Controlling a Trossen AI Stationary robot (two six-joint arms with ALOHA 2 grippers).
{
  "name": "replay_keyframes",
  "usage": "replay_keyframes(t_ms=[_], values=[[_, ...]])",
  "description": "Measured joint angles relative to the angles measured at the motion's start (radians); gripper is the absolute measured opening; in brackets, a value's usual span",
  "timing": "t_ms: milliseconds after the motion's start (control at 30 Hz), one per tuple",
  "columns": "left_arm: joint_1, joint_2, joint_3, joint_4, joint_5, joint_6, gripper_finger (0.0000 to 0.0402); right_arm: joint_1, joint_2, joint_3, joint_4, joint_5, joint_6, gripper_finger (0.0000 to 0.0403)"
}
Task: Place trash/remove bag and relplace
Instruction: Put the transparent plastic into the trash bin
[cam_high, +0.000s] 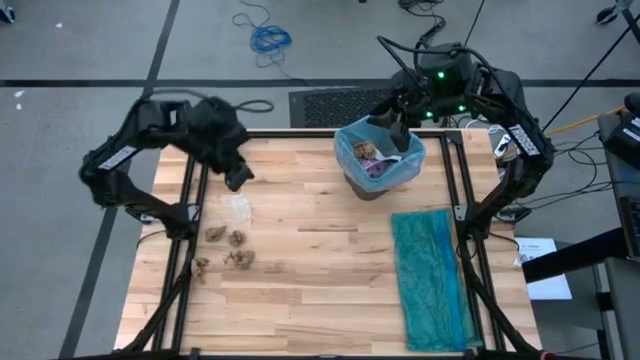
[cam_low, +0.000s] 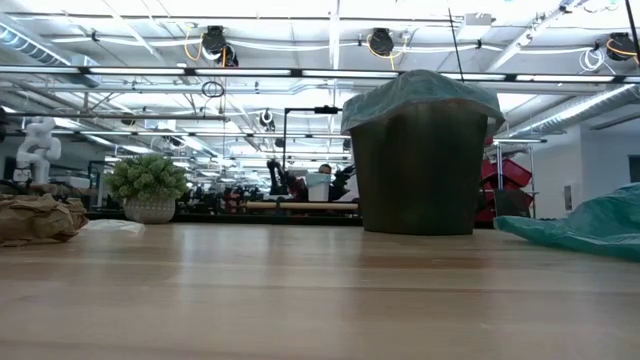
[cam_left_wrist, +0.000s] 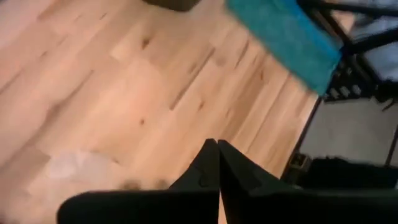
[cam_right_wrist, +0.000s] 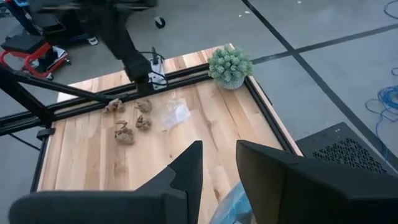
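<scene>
Left gripper (cam_high: 238, 178): your fingers pressed together, empty, brown wads (cam_high: 228, 249) just below on the table.
Right gripper (cam_high: 398, 135): fingers slightly parted (nothing pinched), above the blue-lined bin (cam_high: 378, 158).

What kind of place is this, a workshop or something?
It looks like a large open robotics lab or workshop. Long ceiling lights hang over rows of equipment, loose cables lie on the grey floor, and two robot arms work at a wooden table.

Brown trash (cam_high: 238, 239), light blue bag (cam_high: 350, 141), teal-green plastic bag (cam_high: 430, 275), pale wood table (cam_high: 310, 270).
</scene>
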Motion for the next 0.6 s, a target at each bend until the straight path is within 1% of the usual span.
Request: replay_keyframes(t_ms=[67,133,200,267,367,500,600], values=[[-0.033,-0.051,-0.105,-0.030,-0.003,-0.081,0.0001,0.000,0.003,0.000,-0.002,-0.001,-0.004,0.0089],[-0.057,-0.074,-0.215,0.004,-0.015,-0.120,0.0001,0.001,0.010,0.000,0.002,-0.006,-0.007,0.0088],[-0.079,-0.107,-0.356,-0.019,-0.017,-0.165,0.0001,0.000,0.014,0.000,-0.003,-0.026,-0.008,0.0088],[-0.101,-0.134,-0.487,-0.007,-0.017,-0.206,0.0001,0.001,0.021,0.000,-0.002,-0.030,-0.008,0.0088],[-0.109,-0.181,-0.689,-0.016,-0.014,-0.285,0.0001,-0.002,0.025,0.000,-0.006,-0.031,-0.011,0.0088],[-0.122,-0.200,-0.919,-0.011,0.005,-0.399,0.0000,-0.002,0.029,0.000,-0.008,-0.030,-0.011,0.0088],[-0.124,-0.204,-1.054,-0.006,0.019,-0.430,0.0000,-0.002,0.029,0.000,-0.008,-0.030,-0.011,0.0088]])
